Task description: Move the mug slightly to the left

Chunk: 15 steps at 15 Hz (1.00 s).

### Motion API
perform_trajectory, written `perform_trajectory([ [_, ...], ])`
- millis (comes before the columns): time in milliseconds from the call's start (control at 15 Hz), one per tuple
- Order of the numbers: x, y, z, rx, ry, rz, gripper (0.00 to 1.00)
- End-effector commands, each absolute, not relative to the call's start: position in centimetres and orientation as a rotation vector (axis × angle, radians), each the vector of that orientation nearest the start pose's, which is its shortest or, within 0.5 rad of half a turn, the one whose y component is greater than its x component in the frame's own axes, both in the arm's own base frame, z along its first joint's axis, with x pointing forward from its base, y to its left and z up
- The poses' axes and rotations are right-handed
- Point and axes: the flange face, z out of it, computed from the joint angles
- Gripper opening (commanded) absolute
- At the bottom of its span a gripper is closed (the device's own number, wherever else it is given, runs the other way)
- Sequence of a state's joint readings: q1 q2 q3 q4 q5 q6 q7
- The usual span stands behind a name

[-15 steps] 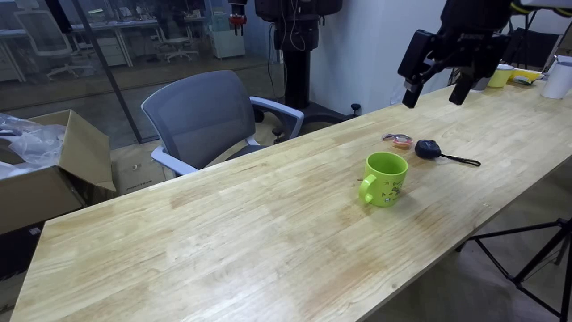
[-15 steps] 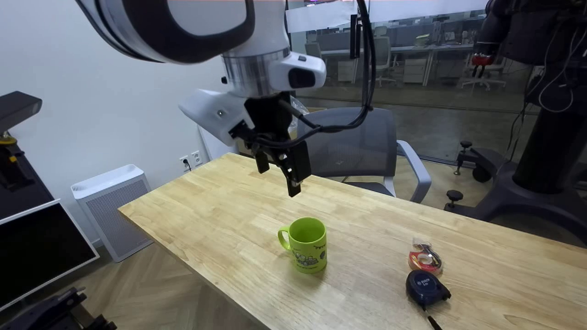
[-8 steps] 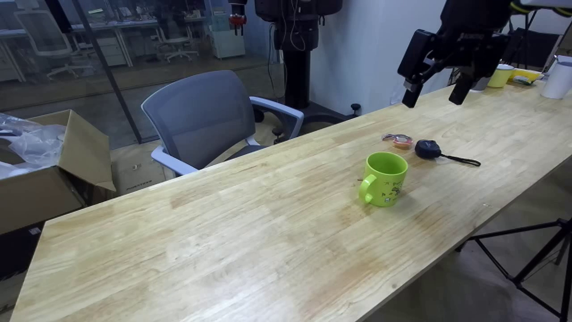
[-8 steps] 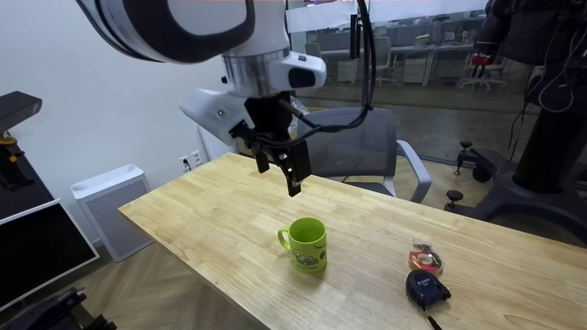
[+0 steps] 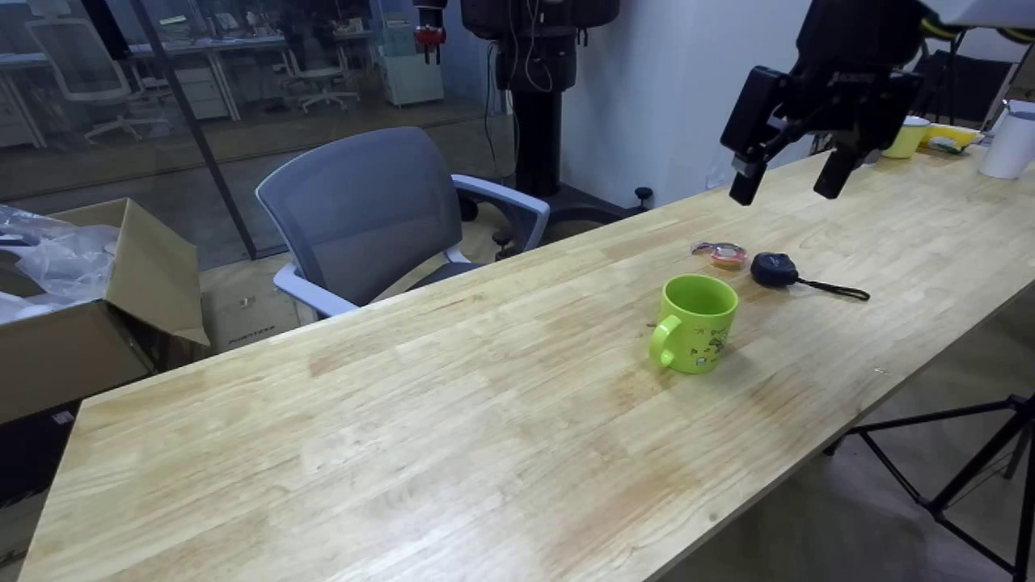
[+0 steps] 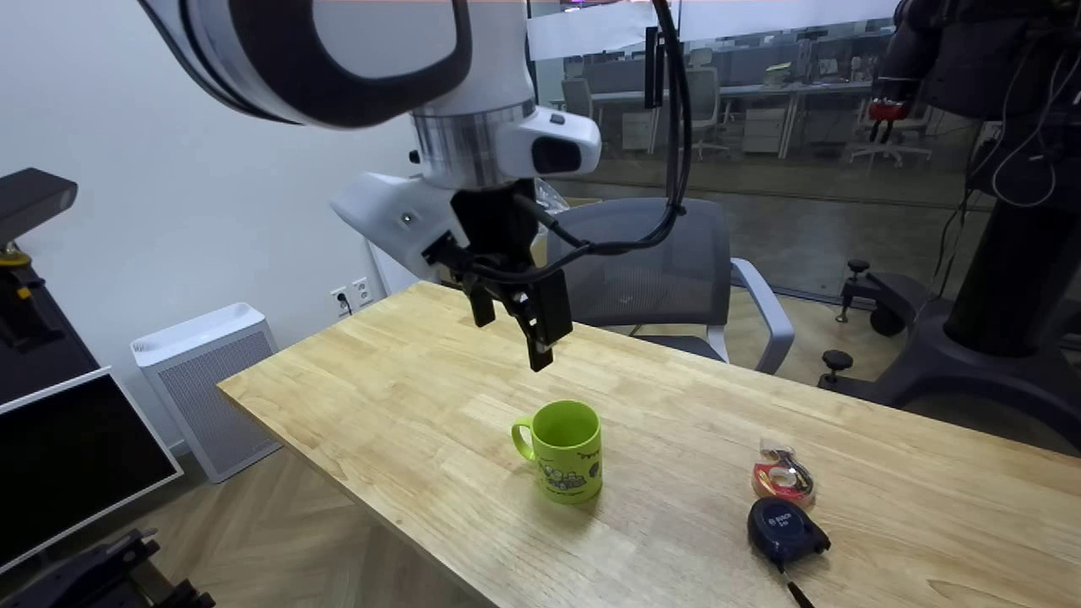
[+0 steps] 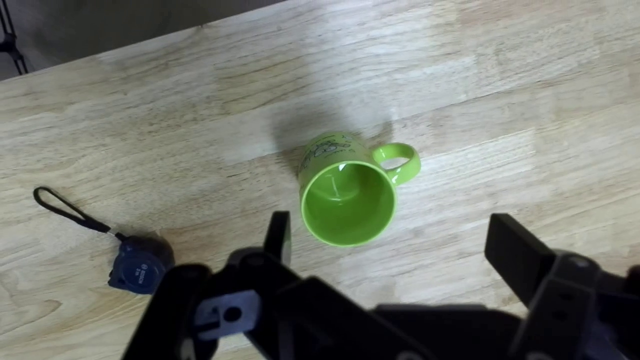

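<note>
The lime-green mug (image 5: 697, 327) stands upright on the wooden table, with a printed drawing on its side. It also shows in an exterior view (image 6: 564, 460) with its handle to the left. In the wrist view the mug (image 7: 348, 205) is seen from above, its handle to the upper right and its inside bare. My gripper (image 5: 787, 189) is open and empty, in the air above the table. It also shows in an exterior view (image 6: 512, 341), higher than the mug. In the wrist view the gripper (image 7: 389, 231) has its fingers wide apart, the left one close to the mug's rim in the picture.
A dark blue tape measure (image 6: 785, 532) with a black strap and a small red tape roll (image 6: 784, 480) lie on the table near the mug. A grey chair (image 5: 372, 210) stands at the table's edge. A white cup (image 5: 1011, 145) and a yellow cup (image 5: 906, 137) stand far off.
My gripper has moved down slightly over the last half second. It stays open. The mug and the other things on the table have not moved.
</note>
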State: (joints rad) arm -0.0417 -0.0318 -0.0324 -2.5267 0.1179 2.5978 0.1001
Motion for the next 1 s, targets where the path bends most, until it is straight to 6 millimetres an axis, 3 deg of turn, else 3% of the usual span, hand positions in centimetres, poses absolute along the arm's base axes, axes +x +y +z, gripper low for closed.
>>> perform_trajectory([
  [0,47.2,-4.3,28.7,-3.044,0.441,-0.147,1.0],
  [933,48.5,-7.7,22.8,-3.022,0.549,-0.157,1.0],
])
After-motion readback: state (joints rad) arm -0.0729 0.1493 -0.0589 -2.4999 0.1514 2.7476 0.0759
